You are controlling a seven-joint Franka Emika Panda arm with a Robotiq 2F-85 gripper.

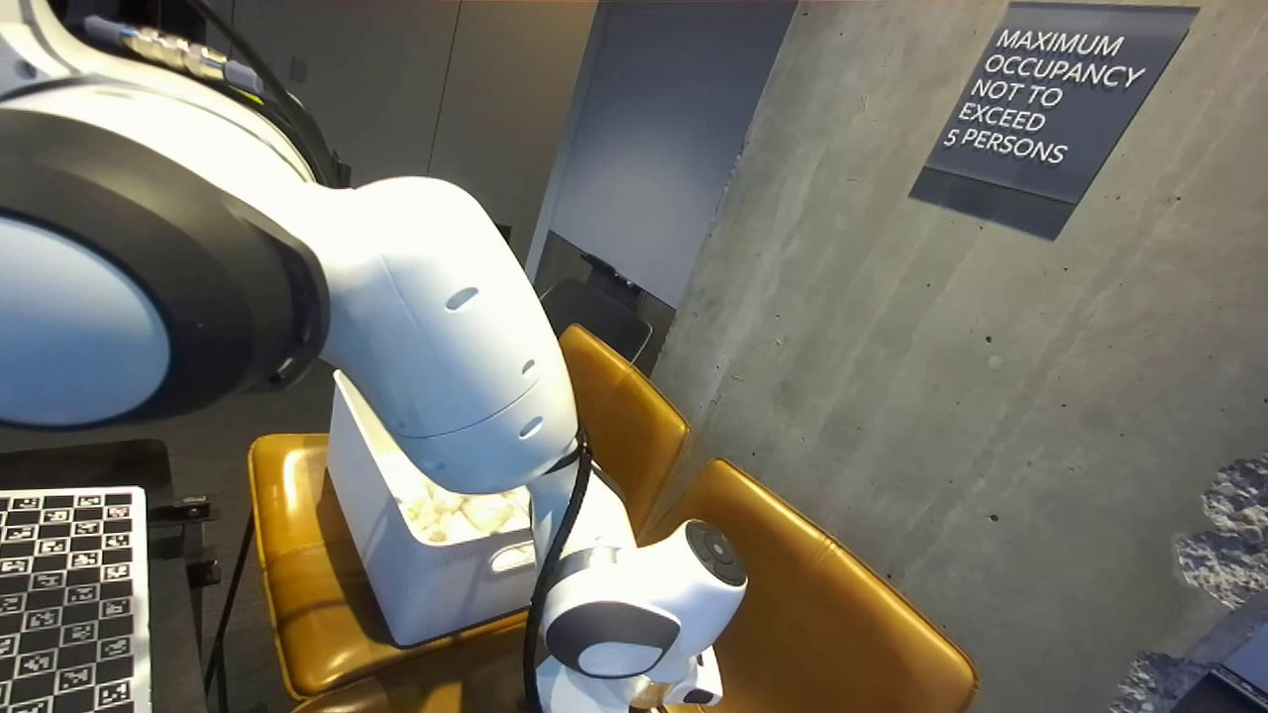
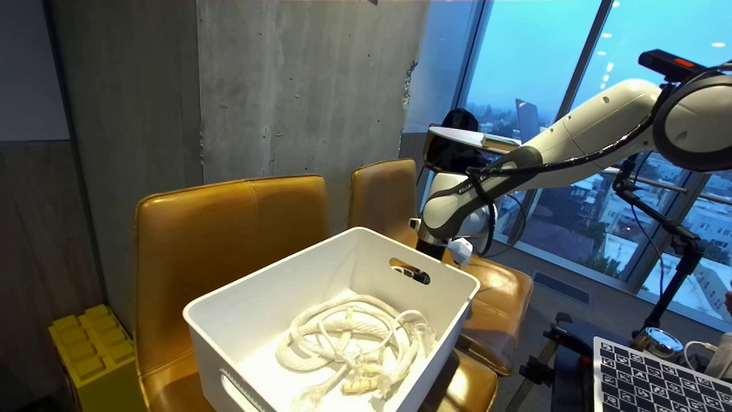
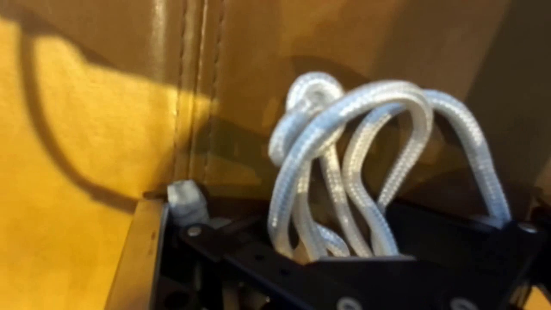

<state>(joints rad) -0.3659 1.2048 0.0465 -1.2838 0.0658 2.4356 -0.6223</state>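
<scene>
In the wrist view, pale blue-white braided rope (image 3: pixel 366 97) rises in several loops from between the dark linkages of my gripper (image 3: pixel 340 252). Those black parts cross the bottom of that view and cover the rope's lower end. The fingertips are not distinguishable, so whether they press on the rope cannot be seen. A greyish lump (image 3: pixel 187 200) sits by the left linkage. Tan leather of a chair (image 3: pixel 241 172) lies behind the rope. In an exterior view the hand points down behind the white bin (image 2: pixel 286 280); more white rope (image 2: pixel 343 329) lies coiled inside that bin.
The bin stands on a tan chair (image 2: pixel 234 229), with another tan chair (image 2: pixel 383 200) alongside. A concrete pillar (image 1: pixel 941 396) rises behind the chairs. A checkered board (image 1: pixel 79 594) lies on a dark table. A yellow block-like box (image 2: pixel 94 349) is on the floor.
</scene>
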